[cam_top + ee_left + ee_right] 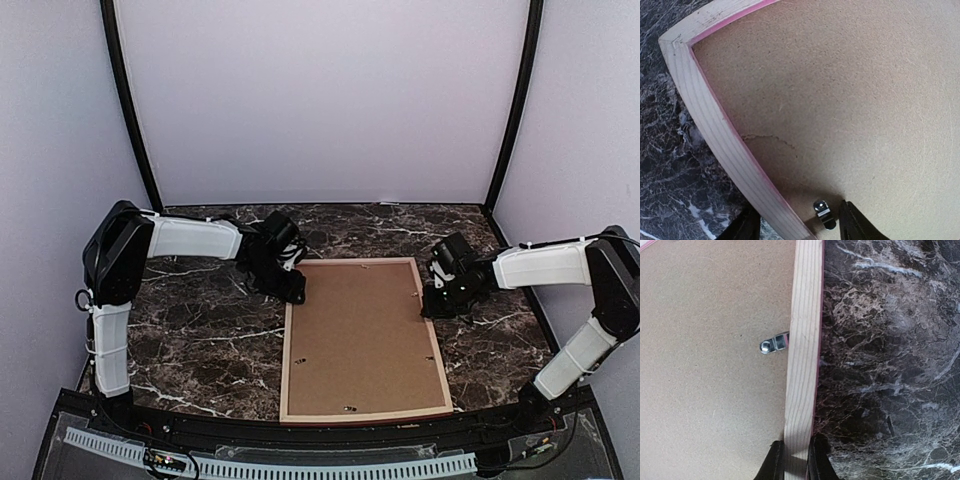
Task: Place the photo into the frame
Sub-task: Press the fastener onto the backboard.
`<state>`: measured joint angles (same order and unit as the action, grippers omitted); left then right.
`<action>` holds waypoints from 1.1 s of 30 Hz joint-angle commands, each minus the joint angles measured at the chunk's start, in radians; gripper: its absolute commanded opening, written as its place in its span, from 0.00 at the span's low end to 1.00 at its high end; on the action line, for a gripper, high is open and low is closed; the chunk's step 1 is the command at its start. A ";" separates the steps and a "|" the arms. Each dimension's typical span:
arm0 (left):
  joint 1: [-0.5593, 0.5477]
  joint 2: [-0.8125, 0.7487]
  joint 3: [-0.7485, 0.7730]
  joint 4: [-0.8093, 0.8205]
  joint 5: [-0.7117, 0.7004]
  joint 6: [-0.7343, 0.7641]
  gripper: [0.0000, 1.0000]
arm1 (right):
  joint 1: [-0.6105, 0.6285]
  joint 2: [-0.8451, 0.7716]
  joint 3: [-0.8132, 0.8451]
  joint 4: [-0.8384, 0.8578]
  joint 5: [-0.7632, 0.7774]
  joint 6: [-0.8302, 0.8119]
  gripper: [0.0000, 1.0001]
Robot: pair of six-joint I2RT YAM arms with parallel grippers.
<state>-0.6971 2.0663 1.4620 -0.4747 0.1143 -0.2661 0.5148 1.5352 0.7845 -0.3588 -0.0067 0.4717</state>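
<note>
Top external view showed the frame (285, 370) face down on the table (200, 330), long axis running away from the arms. The right tool (795, 460) pinched its right rail. The left tool (800, 225) was spread astride the left rail, beside a clip (822, 212). The photo was out of sight.

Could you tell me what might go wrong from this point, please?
1. The right gripper grips the frame by one thin rail; lifting there could twist it or let it slip.
2. The left gripper straddles the rail beside a metal clip; closing may bend the clip or gouge the backing board.
3. The photo is out of sight, so its seating cannot be checked.
</note>
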 commanded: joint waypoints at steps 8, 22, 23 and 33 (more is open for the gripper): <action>-0.015 0.017 0.014 -0.068 -0.044 0.030 0.44 | -0.010 -0.008 0.009 0.045 -0.018 -0.034 0.08; -0.013 0.029 -0.008 -0.060 -0.030 0.048 0.32 | -0.012 0.002 0.009 0.044 -0.021 -0.038 0.07; -0.014 0.029 -0.009 -0.059 -0.029 0.050 0.32 | -0.013 0.001 0.009 0.043 -0.021 -0.038 0.07; -0.015 0.025 -0.011 -0.046 0.009 0.053 0.30 | -0.013 0.002 -0.002 0.049 -0.022 -0.039 0.07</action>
<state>-0.7040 2.0674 1.4715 -0.4953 0.0917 -0.2497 0.5056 1.5352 0.7841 -0.3592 -0.0109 0.4606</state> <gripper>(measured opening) 0.300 0.147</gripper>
